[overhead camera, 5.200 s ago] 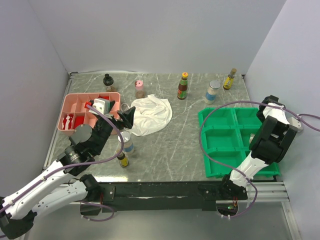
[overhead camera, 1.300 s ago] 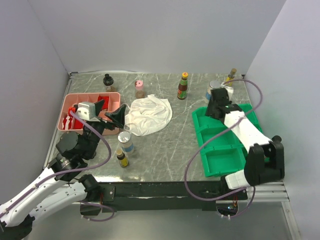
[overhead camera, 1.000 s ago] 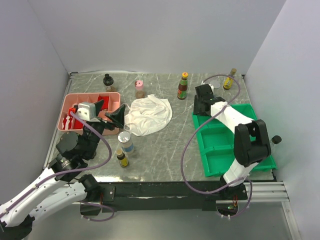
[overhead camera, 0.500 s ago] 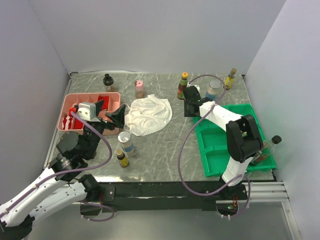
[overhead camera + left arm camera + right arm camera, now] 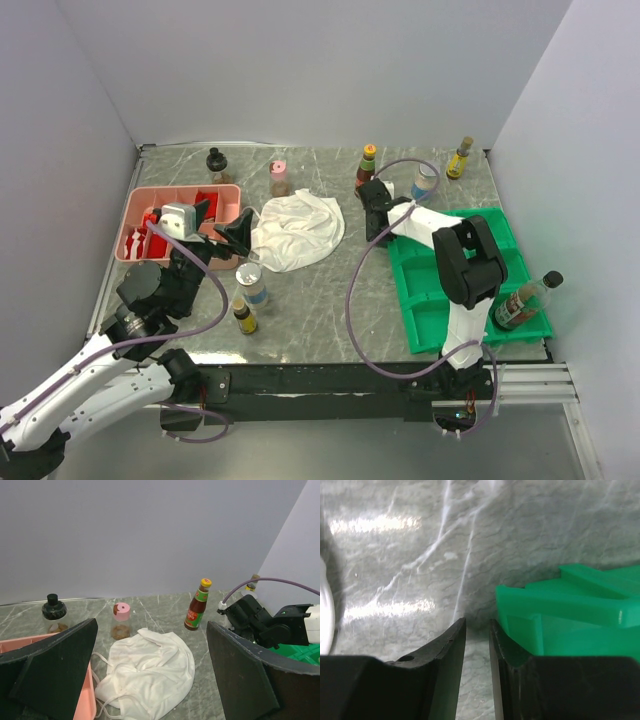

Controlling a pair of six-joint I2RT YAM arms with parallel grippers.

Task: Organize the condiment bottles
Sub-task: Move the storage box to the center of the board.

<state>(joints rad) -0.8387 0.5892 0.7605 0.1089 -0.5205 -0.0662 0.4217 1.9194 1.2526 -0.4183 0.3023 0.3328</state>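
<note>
My left gripper [image 5: 220, 222] is open and empty, held high by the right side of the pink tray; it also shows in the left wrist view [image 5: 150, 680]. My right gripper [image 5: 374, 203] is shut and empty, low over the table beside the red-labelled bottle [image 5: 366, 172]; its tips [image 5: 477, 630] sit by the green tray's corner [image 5: 555, 605]. At the back stand a black-capped jar [image 5: 215, 163], a pink-capped jar [image 5: 279, 177], a blue-labelled clear jar [image 5: 424, 182] and an amber bottle [image 5: 459, 157]. A silver-capped clear bottle [image 5: 250, 282] and a small yellow-capped bottle [image 5: 244, 317] stand near the left arm. A dark sauce bottle [image 5: 523, 301] leans at the green tray's near right.
The white cloth [image 5: 296, 229] lies crumpled mid-table. The pink compartment tray [image 5: 135, 215] at the left holds red items. The green compartment tray [image 5: 420, 300] fills the right side. Grey walls close in the back and both sides.
My right arm has swung from the right side across the green tray to the red-labelled bottle. The dark sauce bottle now shows at the tray's near right. My left gripper has barely moved.
</note>
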